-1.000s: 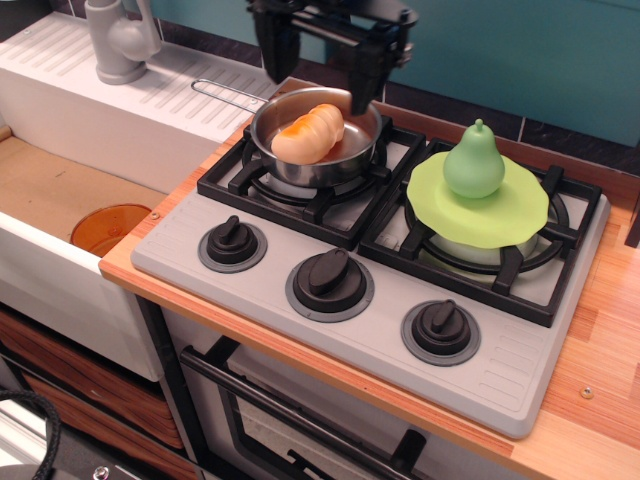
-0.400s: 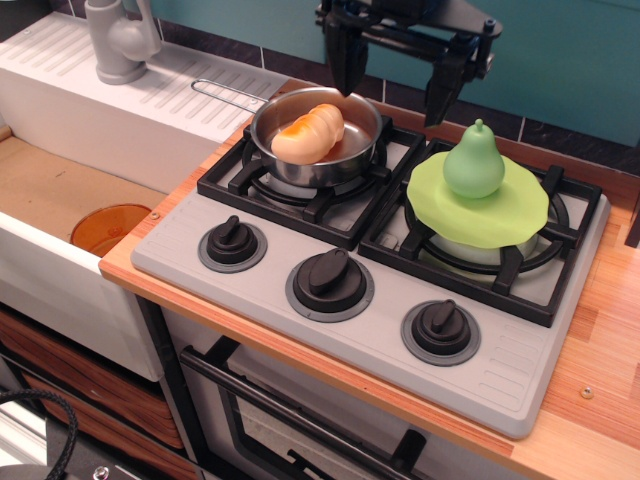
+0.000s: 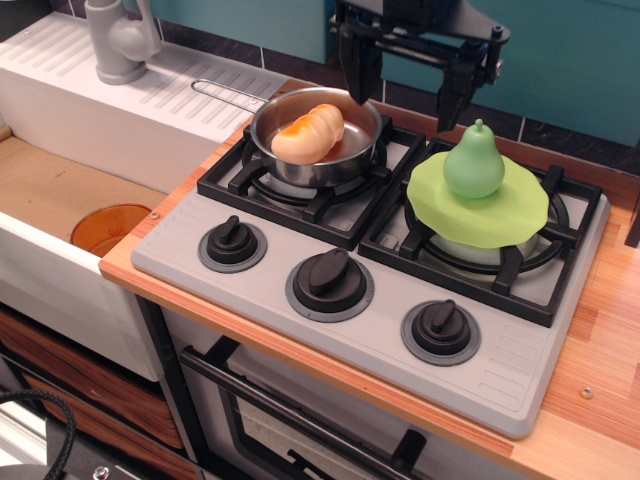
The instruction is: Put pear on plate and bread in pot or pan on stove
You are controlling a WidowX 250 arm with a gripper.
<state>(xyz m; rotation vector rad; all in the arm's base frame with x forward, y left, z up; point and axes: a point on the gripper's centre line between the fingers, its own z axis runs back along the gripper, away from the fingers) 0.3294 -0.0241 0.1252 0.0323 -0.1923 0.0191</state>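
**Gripper spread above the stove's back edge**

Hanging over the back edge of the counter, the gripper has its two dark fingers spread wide apart and pinches nothing. Its left-hand finger in the picture points down just behind the pan's far rim; the other hangs just behind and above the pear's stem, touching neither.

Below it the stove fills the middle of the counter, with three black knobs in a row along its front edge. The pan sits on the grate nearer the counter's left edge, its wire handle reaching out over that edge toward the sink. The bread lies inside the pan, leaning against its left wall.

On the other grate, toward the right edge, the plate rests flat, and the pear stands upright on its back half.

Off the counter's left edge, an orange dish sits in the sink basin, and a grey tap stands at the back.
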